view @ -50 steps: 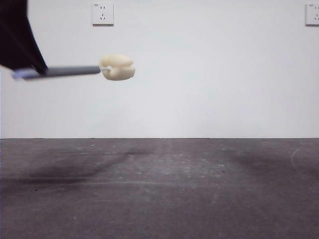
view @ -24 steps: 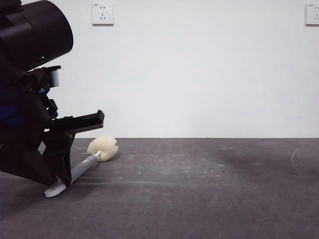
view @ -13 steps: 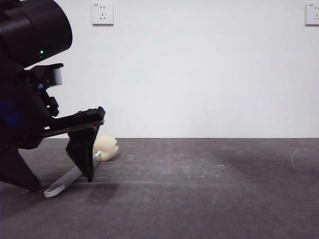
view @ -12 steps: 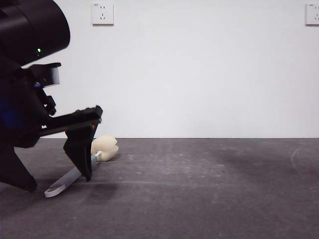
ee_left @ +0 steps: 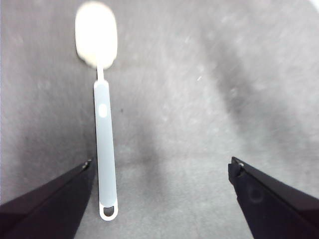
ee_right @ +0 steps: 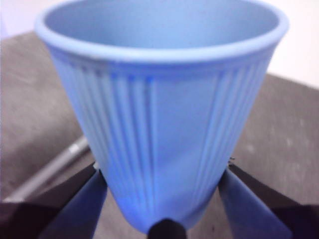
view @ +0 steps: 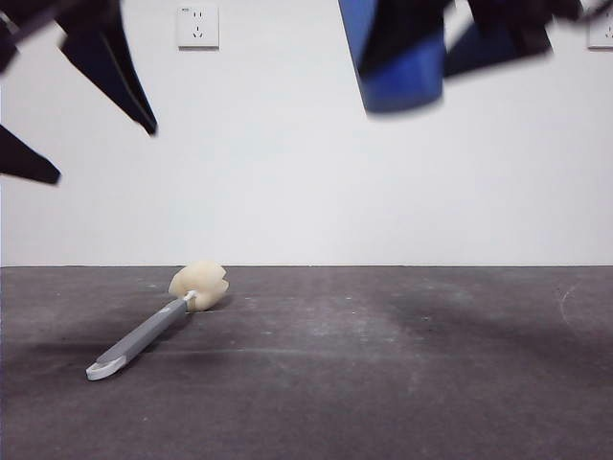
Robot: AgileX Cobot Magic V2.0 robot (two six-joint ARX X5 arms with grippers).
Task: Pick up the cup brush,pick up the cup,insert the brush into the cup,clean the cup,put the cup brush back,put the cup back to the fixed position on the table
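Note:
The cup brush [view: 153, 329] lies flat on the table [view: 402, 383] at the left, its cream sponge head [view: 199, 286] pointing away and its grey handle toward the front. In the left wrist view the cup brush [ee_left: 103, 129] lies below, beside one jaw. My left gripper [view: 101, 151] hangs open high above it, holding nothing; the left wrist view shows the left gripper [ee_left: 161, 163] with its jaws wide apart. The blue ribbed cup [view: 397, 62] is in the air at the top, right of centre, blurred. My right gripper [ee_right: 162, 172] is shut on the cup [ee_right: 159, 109] near its base, rim up.
Two wall sockets [view: 197, 26] sit high on the white back wall. The dark table stretches across the whole front view. In the right wrist view the brush handle [ee_right: 50, 169] shows on the table below the cup.
My left gripper has let go of the brush and risen well above it; the brush now lies alone on the table. The cup, held by my right gripper, has come into view at the top.

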